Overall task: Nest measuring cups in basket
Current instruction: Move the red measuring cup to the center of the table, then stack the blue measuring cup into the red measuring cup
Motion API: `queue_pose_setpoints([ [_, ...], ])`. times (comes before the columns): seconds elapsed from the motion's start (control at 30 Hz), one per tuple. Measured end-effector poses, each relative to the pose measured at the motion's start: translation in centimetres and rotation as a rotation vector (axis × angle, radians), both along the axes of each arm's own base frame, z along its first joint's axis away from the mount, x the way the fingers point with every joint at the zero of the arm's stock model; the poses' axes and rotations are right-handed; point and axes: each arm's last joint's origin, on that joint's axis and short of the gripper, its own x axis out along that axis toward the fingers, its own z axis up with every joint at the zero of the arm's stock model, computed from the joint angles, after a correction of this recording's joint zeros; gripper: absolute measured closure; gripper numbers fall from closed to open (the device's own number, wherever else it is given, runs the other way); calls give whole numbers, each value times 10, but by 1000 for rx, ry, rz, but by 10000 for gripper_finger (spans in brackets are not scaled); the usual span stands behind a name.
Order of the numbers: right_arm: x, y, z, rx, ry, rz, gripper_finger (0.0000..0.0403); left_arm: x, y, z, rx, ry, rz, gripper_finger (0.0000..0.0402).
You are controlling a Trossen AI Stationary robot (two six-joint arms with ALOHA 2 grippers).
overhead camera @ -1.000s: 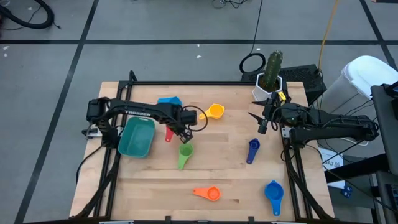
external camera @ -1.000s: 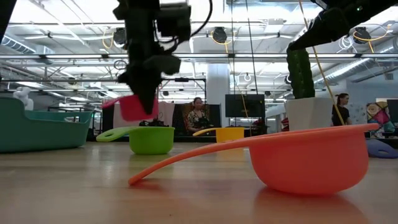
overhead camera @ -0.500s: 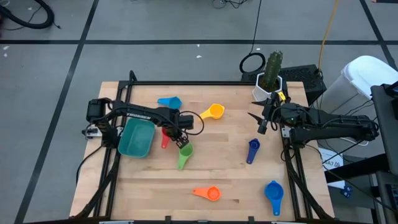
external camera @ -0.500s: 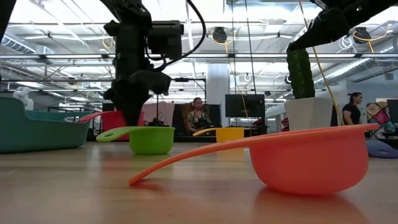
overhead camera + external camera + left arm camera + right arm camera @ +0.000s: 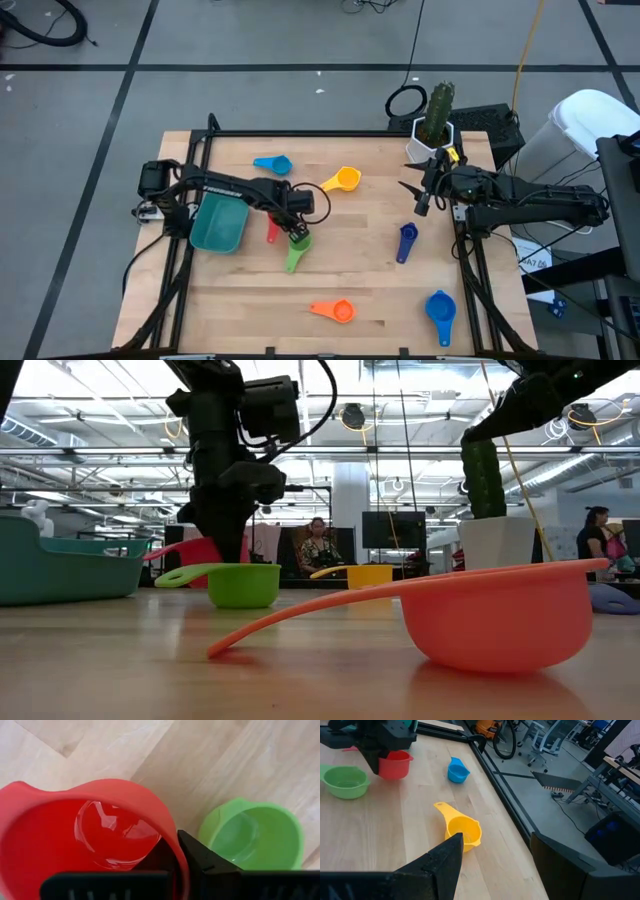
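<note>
My left gripper (image 5: 291, 223) is shut on the red cup (image 5: 272, 229), low over the table between the teal basket (image 5: 219, 222) and the green cup (image 5: 297, 246). In the left wrist view the red cup (image 5: 90, 840) fills the left side, and the green cup (image 5: 255, 837) stands upright beside it. The light blue cup (image 5: 273, 163), yellow cup (image 5: 344, 180), dark blue cup (image 5: 405, 241), orange cup (image 5: 336, 311) and blue cup (image 5: 440, 309) lie apart on the table. My right gripper (image 5: 415, 196) hangs open near the table's right side, touching nothing. My left gripper pinches the red cup's rim (image 5: 176, 851), with one finger (image 5: 162, 857) inside the bowl and the other (image 5: 202, 860) outside. The fingers come from above, pointing down. The cup sits upright, handle (image 5: 165, 548) sticking out level; I cannot tell whether its bottom touches the table.
A white pot with a cactus (image 5: 432, 128) stands at the far right corner. The basket sits at the table's left edge (image 5: 175, 240). Bare wood lies in the middle and near left. People show in the room behind the table in the low view.
My left gripper has carried the red cup down and toward the table's near edge, closer to the green cup. The cup was lifted clear a second ago and is now down at table height, still upright. The right arm kept still.
</note>
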Motion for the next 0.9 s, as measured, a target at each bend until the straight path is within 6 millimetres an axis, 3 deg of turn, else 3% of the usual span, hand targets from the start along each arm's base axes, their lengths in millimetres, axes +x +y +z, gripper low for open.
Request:
queue_pose_setpoints([
  [0.5, 0, 0, 0, 0, 0, 0, 179, 1, 0, 0, 7, -7, 7, 283],
  [0.63, 1, 0, 1, 1, -15, 3, 179, 9, 1, 4, 20, -92, -21, 275],
  [0.9, 1, 0, 1, 11, -20, -1, 179, 27, 2, 33, 61, -213, -67, 275],
])
